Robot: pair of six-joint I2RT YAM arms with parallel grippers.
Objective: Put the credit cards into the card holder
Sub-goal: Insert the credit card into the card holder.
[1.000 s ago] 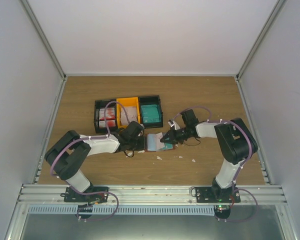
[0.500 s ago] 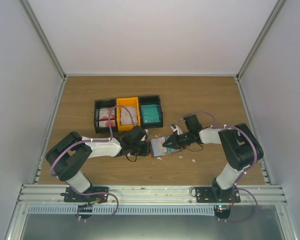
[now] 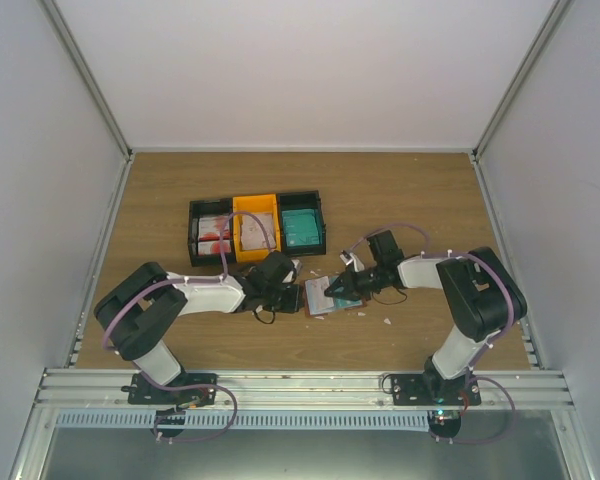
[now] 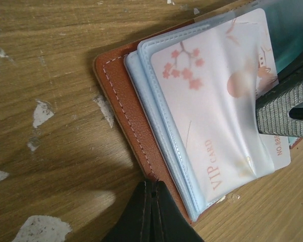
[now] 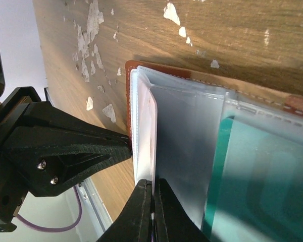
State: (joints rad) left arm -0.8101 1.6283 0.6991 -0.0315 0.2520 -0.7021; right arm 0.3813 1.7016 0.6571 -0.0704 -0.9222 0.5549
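The wooden surface (image 3: 420,190) carries a row of 3 joined bins (image 3: 236,228) at the back. They hold more stock: red cards (image 3: 213,235) in the left black bin, a pale one (image 3: 260,232) in the orange bin and teal ones (image 3: 302,228) in the right black bin. So most of the job looks undone.

Nearer the arms, the card holder (image 3: 325,297) lies open and flat between the 2 claws. The left claw (image 3: 298,297) has its fingers pressed together, and its tip touches the holder's brown left edge, which I take as pinning it down. The right claw (image 3: 330,290) is just as narrow. In its own wrist view a clear pocket's edge runs right up to the closed tips, but I cannot tell whether anything is pinched between them.

Inside the holder, a pale pink card (image 4: 212,111) with blossom print sits almost fully under a clear pocket, with a strip of its right end showing beyond the film. One ribbed finger of the right claw rests on that end. A teal card (image 5: 262,176) already fills another pocket. My reading is 1 card stowed, 1 nearly seated and needing a last push, and the binned cards to follow.
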